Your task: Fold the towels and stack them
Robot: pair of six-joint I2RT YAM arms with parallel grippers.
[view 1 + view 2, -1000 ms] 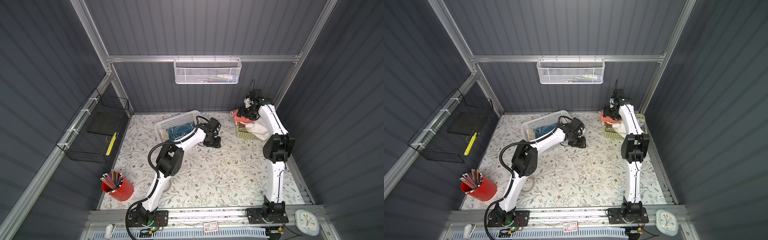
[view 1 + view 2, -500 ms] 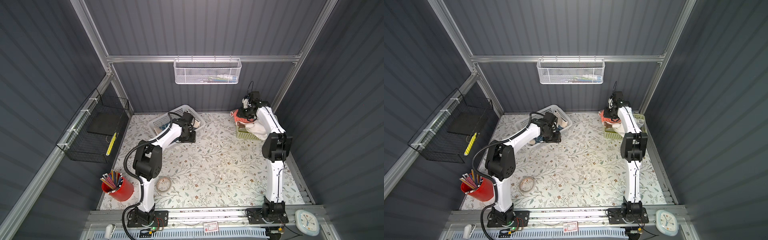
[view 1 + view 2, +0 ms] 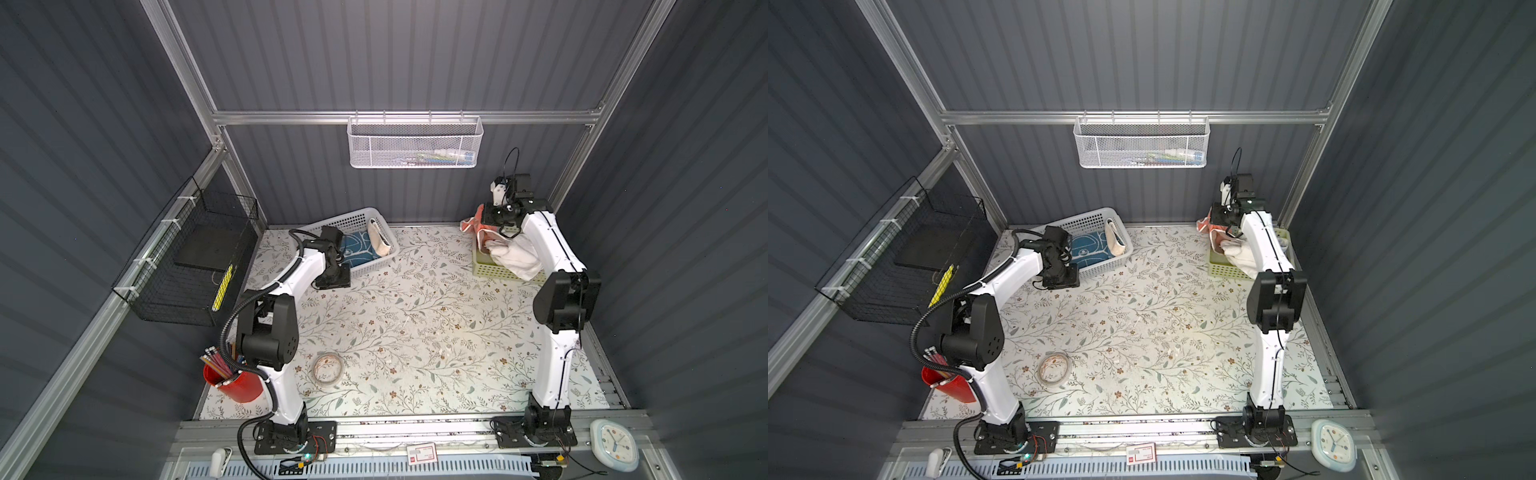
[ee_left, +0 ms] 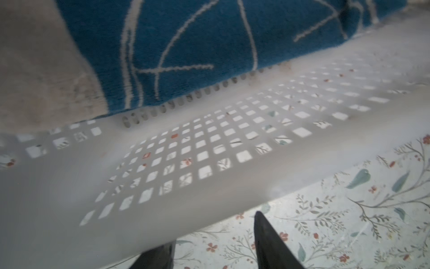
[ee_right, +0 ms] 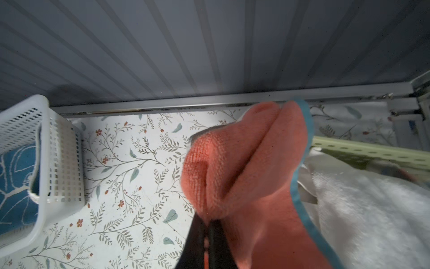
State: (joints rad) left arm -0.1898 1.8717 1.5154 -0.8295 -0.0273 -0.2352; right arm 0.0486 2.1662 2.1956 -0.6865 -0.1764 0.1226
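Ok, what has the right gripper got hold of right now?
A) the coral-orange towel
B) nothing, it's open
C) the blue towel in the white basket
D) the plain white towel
A: in the right wrist view the right gripper is shut on a bunched fold of the coral-orange towel, while the white towel lies loose beside it over the green basket.

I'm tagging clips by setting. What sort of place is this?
Likely a robot test booth, not a home: grey panelled walls on an aluminium frame, with a left arm and right arm bolted to a front rail.
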